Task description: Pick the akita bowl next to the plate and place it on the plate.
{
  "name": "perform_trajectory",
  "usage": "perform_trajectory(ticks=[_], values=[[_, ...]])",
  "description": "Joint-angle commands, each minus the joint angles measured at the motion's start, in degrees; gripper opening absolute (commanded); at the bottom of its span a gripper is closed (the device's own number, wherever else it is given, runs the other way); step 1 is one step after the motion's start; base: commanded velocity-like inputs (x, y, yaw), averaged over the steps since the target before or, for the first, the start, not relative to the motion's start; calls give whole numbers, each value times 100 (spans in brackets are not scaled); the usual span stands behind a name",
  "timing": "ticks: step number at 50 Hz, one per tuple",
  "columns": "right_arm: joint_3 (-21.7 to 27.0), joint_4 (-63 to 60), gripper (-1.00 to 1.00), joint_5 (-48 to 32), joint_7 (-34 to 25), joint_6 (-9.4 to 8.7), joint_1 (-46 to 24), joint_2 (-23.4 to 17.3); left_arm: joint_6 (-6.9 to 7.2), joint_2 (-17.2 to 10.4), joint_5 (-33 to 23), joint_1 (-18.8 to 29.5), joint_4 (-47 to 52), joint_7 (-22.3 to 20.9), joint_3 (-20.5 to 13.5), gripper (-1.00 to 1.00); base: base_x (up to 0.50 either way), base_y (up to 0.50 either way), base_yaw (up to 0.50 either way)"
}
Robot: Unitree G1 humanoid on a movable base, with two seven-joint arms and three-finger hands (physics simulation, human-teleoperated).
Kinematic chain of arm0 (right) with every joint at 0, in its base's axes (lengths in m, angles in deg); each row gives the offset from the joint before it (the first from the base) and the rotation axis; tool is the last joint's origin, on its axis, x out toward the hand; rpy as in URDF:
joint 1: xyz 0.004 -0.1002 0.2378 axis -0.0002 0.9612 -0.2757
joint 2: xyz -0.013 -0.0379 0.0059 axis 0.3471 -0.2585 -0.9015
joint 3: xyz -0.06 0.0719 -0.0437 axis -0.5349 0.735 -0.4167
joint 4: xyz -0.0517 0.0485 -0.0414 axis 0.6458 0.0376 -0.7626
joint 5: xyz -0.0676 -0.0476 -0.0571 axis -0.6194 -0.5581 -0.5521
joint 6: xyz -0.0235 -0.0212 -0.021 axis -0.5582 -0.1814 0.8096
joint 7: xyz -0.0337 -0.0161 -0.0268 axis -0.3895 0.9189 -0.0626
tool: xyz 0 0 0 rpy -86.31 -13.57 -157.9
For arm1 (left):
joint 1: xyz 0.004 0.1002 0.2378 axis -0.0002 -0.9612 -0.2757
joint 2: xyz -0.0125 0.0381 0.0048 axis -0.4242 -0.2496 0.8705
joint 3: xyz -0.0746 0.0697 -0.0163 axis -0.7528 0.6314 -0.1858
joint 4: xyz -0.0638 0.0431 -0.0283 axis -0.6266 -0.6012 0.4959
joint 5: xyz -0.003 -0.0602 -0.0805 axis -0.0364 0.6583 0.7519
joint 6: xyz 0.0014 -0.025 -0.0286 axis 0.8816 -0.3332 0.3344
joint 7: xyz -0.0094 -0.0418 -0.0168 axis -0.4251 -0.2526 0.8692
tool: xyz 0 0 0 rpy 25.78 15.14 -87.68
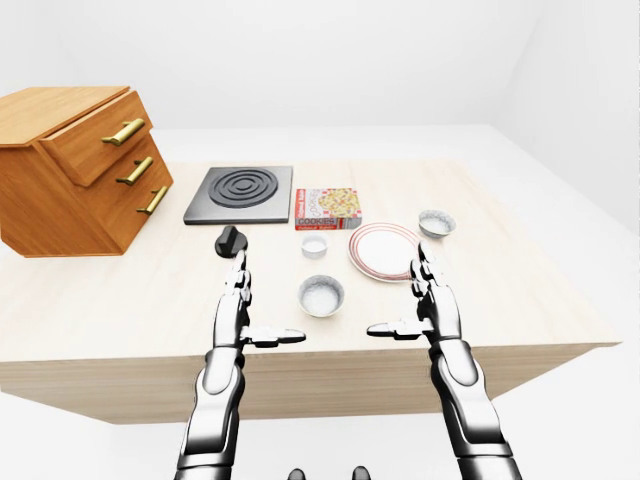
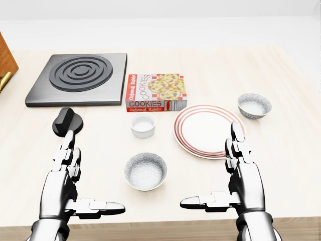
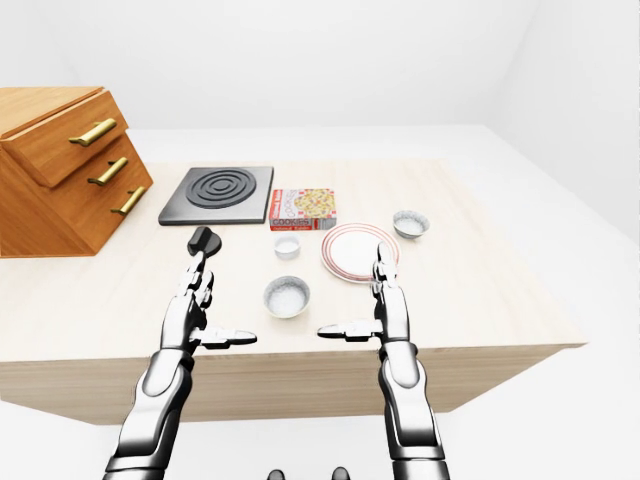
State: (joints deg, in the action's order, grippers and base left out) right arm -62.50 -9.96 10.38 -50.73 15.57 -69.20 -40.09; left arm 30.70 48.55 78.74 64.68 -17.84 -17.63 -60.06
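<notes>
At the worktop's (image 2: 286, 155) left edge in the left-eye view stands a wooden drawer cabinet (image 1: 80, 170) with brass handles. In the head view, a dark square burner plate (image 2: 75, 78) lies toward the top-left corner, with a black knob (image 2: 66, 122) just below it. My left hand (image 2: 62, 188) hovers over the bottom edge below the knob. Its fingers are straight and spread open, its thumb points inward, and it grips nothing.

Near the middle, a cookie box (image 2: 156, 92) lies flat beside the burner plate's right side. A small white ramekin (image 2: 143, 124) sits just below the box, and a speckled grey bowl (image 2: 145, 171) sits nearer the bottom edge, between my two hands.

Right of the ramekin lies the red-ringed plate (image 2: 200, 128), bare. My right hand (image 2: 246, 186) hovers over the bottom edge with its fingers extended and open. Its fingertips overlap the plate's lower right rim in this view, and its thumb points inward, holding nothing. The akita bowl (image 2: 254, 105) stands upright on the worktop just beside the plate's upper right rim, toward the right edge.
</notes>
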Motion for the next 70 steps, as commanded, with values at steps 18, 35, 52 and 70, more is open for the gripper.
perform_trajectory(ticks=[18,35,52,70], values=[[-37,77,100,-182,55,121,14,-8,-42,0,26,8,-101,-26,-2,100,-2,-29,0],[-14,84,100,-282,119,103,-29,-17,28,12,61,15,-116,-17,7,100,0,0,0],[-48,39,100,-401,111,313,13,-25,21,5,99,7,-137,-22,-7,100,18,0,0],[-34,246,100,-441,124,313,-21,-22,-94,-8,122,40,-294,-39,-33,100,50,0,0]])
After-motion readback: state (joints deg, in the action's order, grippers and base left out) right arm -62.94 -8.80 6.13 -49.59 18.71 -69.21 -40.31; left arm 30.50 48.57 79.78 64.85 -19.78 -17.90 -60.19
